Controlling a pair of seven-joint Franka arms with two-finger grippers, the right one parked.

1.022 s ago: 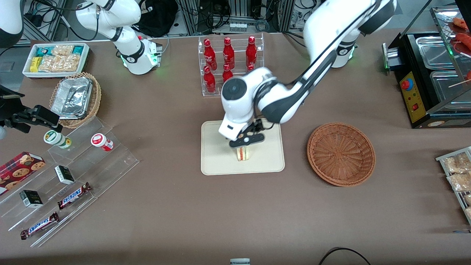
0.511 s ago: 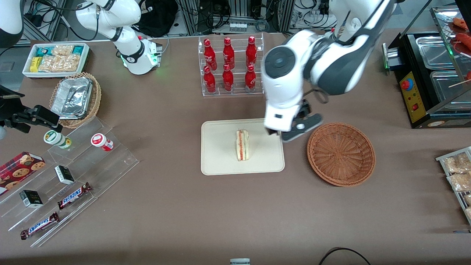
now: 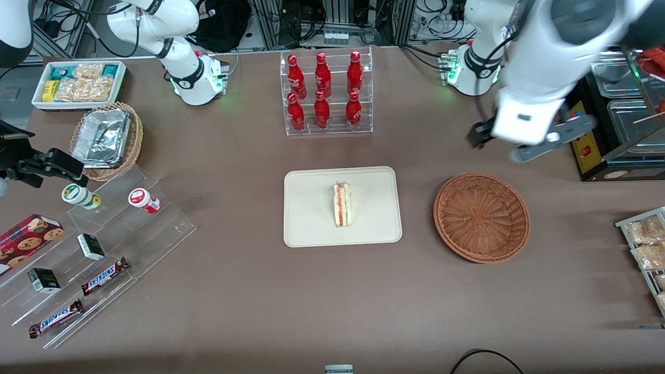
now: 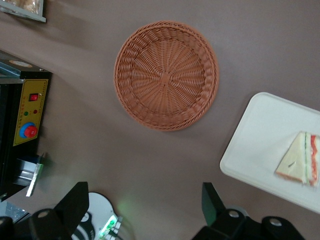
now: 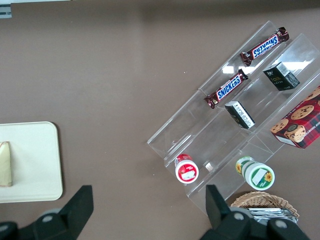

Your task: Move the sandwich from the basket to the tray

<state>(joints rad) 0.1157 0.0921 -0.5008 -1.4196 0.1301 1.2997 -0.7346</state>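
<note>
front: high, looks down | wrist views: downward | shared: tray (image 3: pixel 311 228), basket (image 4: pixel 166 75)

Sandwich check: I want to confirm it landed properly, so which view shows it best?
The front view: the whole sandwich lies on the tray, unobstructed. The left wrist view shows it clearly at the frame edge; the right wrist view shows only a sliver. The open pincer hangs away, above the table.

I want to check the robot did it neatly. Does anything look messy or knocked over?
Nothing stands out. The sandwich sits whole on the tray, the basket is upright and empty, and the open gripper hangs above the table, holding nothing.
</note>
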